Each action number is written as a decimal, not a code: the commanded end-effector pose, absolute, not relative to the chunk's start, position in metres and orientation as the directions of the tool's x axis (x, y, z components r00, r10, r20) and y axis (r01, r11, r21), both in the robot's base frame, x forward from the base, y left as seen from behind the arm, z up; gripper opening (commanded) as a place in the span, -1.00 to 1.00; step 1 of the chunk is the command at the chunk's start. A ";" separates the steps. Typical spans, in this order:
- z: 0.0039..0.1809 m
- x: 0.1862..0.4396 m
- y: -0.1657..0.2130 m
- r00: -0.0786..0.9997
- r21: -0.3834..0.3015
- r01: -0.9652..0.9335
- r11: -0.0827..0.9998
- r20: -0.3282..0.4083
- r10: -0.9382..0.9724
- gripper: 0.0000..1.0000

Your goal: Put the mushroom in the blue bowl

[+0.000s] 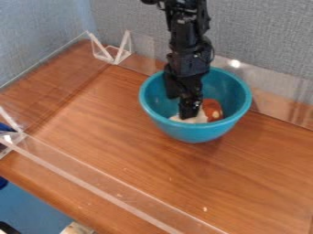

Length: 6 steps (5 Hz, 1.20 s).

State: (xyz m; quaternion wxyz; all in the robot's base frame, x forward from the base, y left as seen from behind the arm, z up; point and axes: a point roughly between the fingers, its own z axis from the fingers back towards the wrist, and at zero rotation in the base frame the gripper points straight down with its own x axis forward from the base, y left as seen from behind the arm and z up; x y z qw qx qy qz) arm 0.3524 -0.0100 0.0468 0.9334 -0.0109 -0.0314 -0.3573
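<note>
One released claw (186,107) low inside blue bowl (159,114), directly over mushroom (208,111).

Even, soft overhead light; low resolution, slightly blurry; faint sheen on wooden table (110,119); weak shadows.

We have a single camera view, set high above one corner of the wooden table (110,137) and angled downward across it. We face the grey back wall (49,27). The view sits fairly near; the table's front and right edges run out of frame.
</note>
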 end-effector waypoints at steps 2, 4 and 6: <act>0.075 0.328 -0.014 0.779 0.022 0.621 0.783 0.093 -0.620 -1.00; 0.101 0.298 -0.006 0.868 0.018 0.487 0.873 0.097 -0.486 -1.00; 0.112 0.296 0.012 0.886 0.013 0.452 0.892 0.106 -0.451 -1.00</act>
